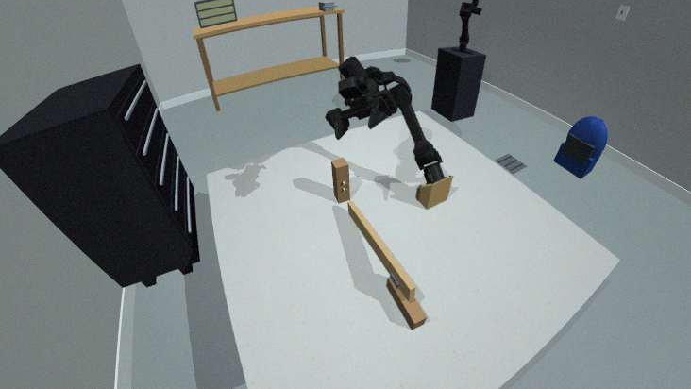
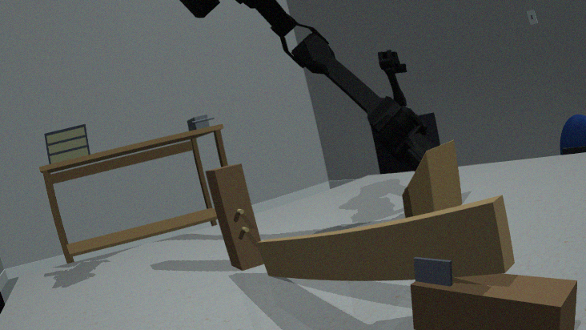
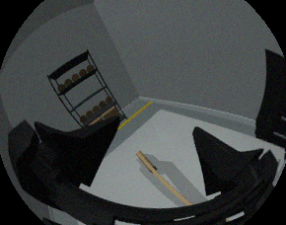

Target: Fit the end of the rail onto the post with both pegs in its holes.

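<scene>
The pale matte table [image 1: 509, 272] carries a long, flat-sided wooden rail [image 1: 380, 249], its long axis running from the footboard block [image 1: 407, 308] toward the upright rectangular post [image 1: 340, 179]. Its near end rests on the table just before the two round pegs [image 2: 240, 223]. Well above, the black gripper [image 1: 356, 122] hangs spread wide, holding nothing.

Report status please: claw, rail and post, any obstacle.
Claw open, empty, high above table. Rail near end down before post, pegs bare, far end in bracket. Nothing between rail end and post.
</scene>
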Robot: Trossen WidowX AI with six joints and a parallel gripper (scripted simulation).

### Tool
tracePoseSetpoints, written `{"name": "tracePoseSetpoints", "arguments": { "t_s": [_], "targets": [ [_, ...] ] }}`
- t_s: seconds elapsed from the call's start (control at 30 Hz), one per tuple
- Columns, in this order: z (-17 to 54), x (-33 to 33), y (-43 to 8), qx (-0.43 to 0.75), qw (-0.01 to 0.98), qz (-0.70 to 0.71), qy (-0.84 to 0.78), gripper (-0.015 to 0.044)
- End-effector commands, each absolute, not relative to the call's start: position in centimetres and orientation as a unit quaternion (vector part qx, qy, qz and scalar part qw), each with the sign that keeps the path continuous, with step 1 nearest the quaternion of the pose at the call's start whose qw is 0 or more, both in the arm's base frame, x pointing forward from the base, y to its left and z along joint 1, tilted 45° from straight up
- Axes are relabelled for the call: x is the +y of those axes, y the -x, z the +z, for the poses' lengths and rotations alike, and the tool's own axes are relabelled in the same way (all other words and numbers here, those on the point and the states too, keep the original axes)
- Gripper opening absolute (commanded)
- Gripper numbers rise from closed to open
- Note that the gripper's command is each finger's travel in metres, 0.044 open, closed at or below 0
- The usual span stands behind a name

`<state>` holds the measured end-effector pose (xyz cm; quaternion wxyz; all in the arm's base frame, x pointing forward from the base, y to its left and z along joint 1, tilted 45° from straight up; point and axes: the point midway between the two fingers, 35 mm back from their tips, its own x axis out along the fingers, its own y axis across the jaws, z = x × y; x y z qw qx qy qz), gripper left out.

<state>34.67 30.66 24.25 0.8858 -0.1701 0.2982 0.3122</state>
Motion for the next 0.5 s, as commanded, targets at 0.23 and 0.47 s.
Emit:
{"name": "tracePoseSetpoints", "arguments": {
  "t_s": [0.23,0.47],
  "targets": [
    [11.2,17.5,-37.0,0.472,0.714,0.206,0.474,0.044],
    [6.1,7.9,-34.9,0.585,0.481,0.213,0.618,0.044]
  ]
}}
